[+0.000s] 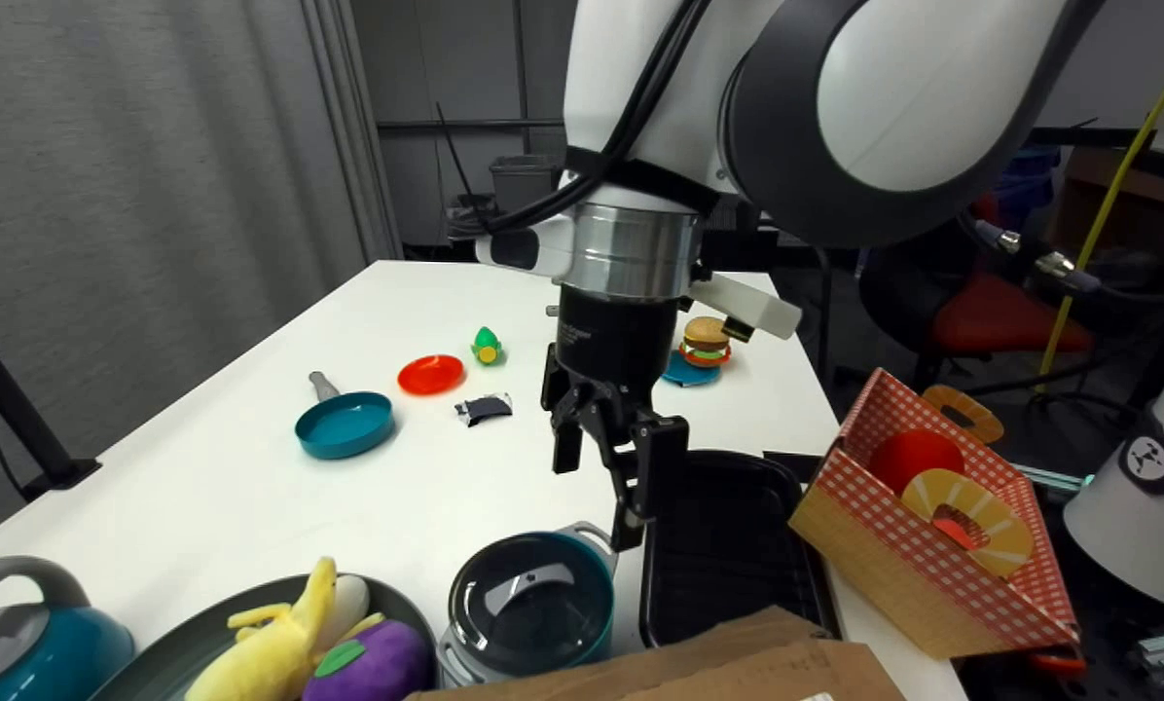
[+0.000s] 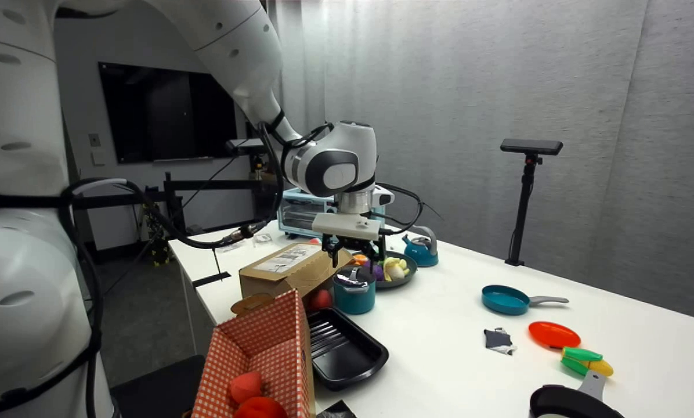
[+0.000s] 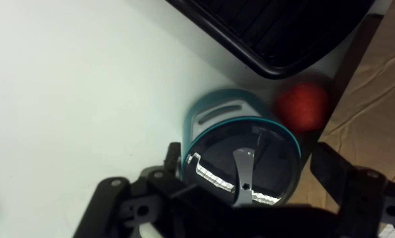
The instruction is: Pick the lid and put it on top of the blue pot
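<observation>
1 blue pot (image 2: 354, 299), 1 glass lid (image 3: 243, 162), 1 kettle (image 2: 420, 253), 1 burger (image 1: 706, 343), 1 pincer (image 1: 597, 498).

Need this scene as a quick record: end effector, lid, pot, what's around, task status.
end effector: open, over the pot; exact gap to the lid unclear
lid: on the pot, handle up
pot: upright on the table
near pot: black tray, red item, cardboard box
beside tray: checked box
farther off: teal pan, red disc, burger
task status: looks done; full seating of the rim not confirmed
</observation>
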Controlling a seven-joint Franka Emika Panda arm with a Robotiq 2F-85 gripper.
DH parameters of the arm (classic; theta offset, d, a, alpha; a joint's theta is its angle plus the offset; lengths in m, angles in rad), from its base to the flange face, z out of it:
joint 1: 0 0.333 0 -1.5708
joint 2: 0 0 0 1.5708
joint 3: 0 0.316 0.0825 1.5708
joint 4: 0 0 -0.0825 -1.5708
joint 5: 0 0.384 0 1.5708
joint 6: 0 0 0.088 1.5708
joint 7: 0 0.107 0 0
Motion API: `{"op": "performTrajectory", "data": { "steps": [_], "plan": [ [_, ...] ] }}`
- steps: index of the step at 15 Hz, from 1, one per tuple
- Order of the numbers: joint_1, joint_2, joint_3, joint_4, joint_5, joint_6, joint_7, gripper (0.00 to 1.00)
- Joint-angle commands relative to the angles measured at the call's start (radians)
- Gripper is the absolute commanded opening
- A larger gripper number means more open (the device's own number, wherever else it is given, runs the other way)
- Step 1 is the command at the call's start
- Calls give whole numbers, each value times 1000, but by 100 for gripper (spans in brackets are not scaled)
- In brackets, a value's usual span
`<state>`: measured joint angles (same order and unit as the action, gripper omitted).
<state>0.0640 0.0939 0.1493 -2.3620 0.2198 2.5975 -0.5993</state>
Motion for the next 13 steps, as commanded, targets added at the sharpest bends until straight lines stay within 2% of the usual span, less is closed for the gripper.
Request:
{"op": "performTrajectory", "data": {
  "steps": [1, 4, 5, 13],
  "plan": [
    [-1, -107, -24, -92, -71, -51, 91, 100],
    [0, -160, -43, -142, -91, -83, 134, 100],
    [9, -88, -40, -87, -51, -57, 84, 100],
    [13, -126, -52, -123, -59, -67, 101, 100]
  ]
}}
